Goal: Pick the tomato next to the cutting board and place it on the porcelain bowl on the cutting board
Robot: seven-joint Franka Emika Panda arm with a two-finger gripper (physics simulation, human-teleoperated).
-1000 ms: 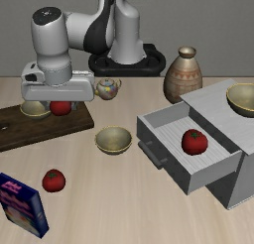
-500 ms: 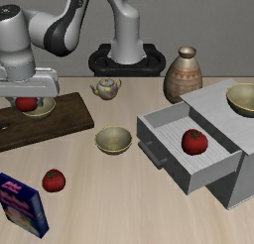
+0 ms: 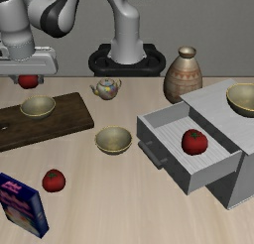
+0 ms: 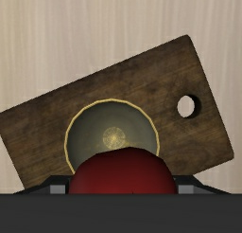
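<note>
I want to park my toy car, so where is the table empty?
The biggest bare table patch is bordered by the loose bowl, the lying tomato and the open drawer. A smaller one lies between the teapot and the drawer. Crowded: by the blue box, and at the cutting board, where the hand grips the held tomato near its bowl.

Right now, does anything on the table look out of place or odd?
One tomato lies inside the open drawer, an odd place for it. The cutting board sits askew. Nothing is spilled.
</note>
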